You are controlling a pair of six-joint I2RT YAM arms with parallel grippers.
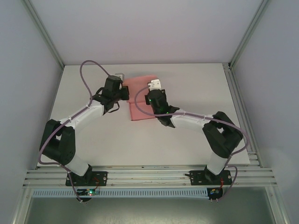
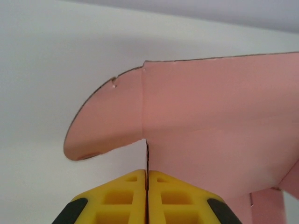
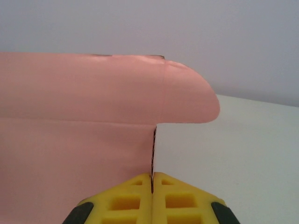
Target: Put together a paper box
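Now one pink paper box [image 1: 140, 109] is on the counter [image 1: 196, 144], toward eleven o'clock from its middle, with two grippers on it: left gripper [image 2: 147, 173] clenched on its nine o'clock edge, right gripper [image 3: 152, 176] clenched on its three o'clock edge

Looking like a robotics lab cell: boxed in by pale walls [image 1: 23, 70], framed by aluminium posts [image 1: 45, 32] at 11 and 1 o'clock, holding a white table [image 1: 196, 88], ending in a slotted rail [image 1: 149, 176] at 6 o'clock.
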